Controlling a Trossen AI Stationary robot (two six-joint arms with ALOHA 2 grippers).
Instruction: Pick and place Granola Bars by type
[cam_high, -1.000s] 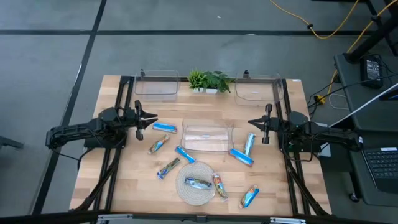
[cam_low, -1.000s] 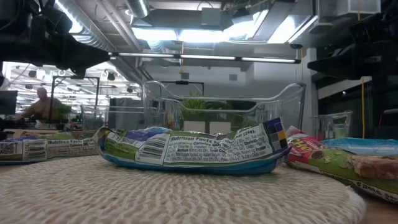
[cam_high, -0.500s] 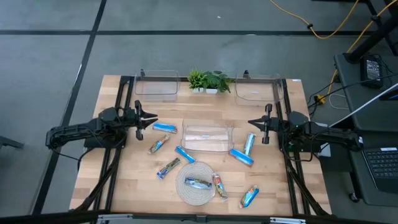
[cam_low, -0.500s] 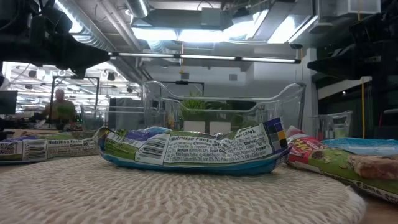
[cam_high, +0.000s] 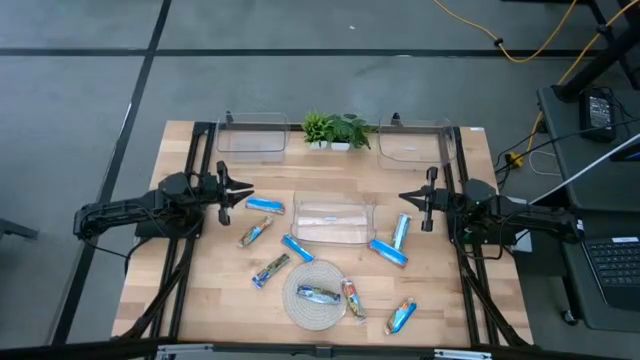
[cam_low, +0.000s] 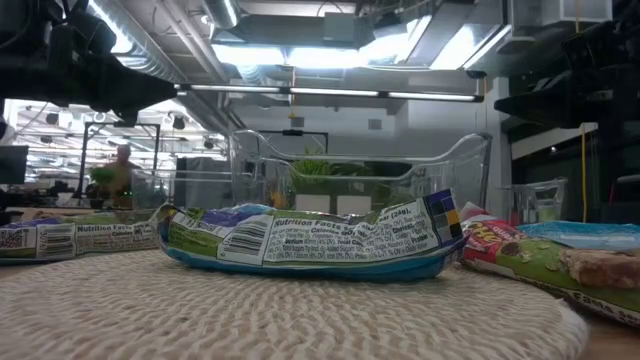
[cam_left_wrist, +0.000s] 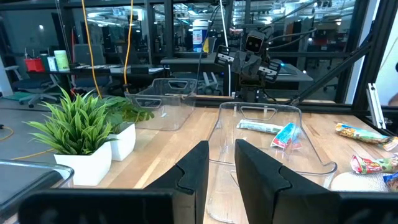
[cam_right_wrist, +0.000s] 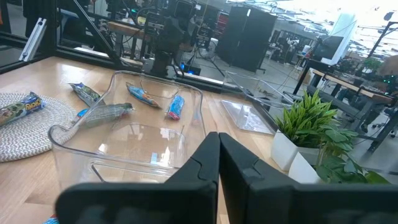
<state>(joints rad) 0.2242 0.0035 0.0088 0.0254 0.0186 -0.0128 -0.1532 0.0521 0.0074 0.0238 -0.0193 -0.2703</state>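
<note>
Several granola bars lie flat on the wooden table around a clear bin (cam_high: 333, 221): bright blue ones (cam_high: 265, 206) (cam_high: 297, 248) (cam_high: 388, 252) (cam_high: 401, 231), brownish ones (cam_high: 255, 232) (cam_high: 271, 269), and one (cam_high: 401, 317) near the front edge. Two more (cam_high: 318, 294) (cam_high: 353, 298) rest on the round woven mat (cam_high: 300, 310); the low view shows one of them (cam_low: 300, 240) close up. My left gripper (cam_high: 243, 190) (cam_left_wrist: 221, 149) hovers at the table's left, open by a narrow gap and holding nothing. My right gripper (cam_high: 404, 197) (cam_right_wrist: 218, 137) hovers at the right, shut and holding nothing.
Two more clear bins (cam_high: 252, 135) (cam_high: 415, 141) stand at the far edge with two small potted plants (cam_high: 335, 130) between them. Dark frame rails (cam_high: 190, 260) (cam_high: 465, 270) run along the table's left and right sides. A person (cam_low: 120, 175) shows far off in the room.
Both arms and all the bars have kept still. Only the person far back in the room has walked toward the right of the low view.
</note>
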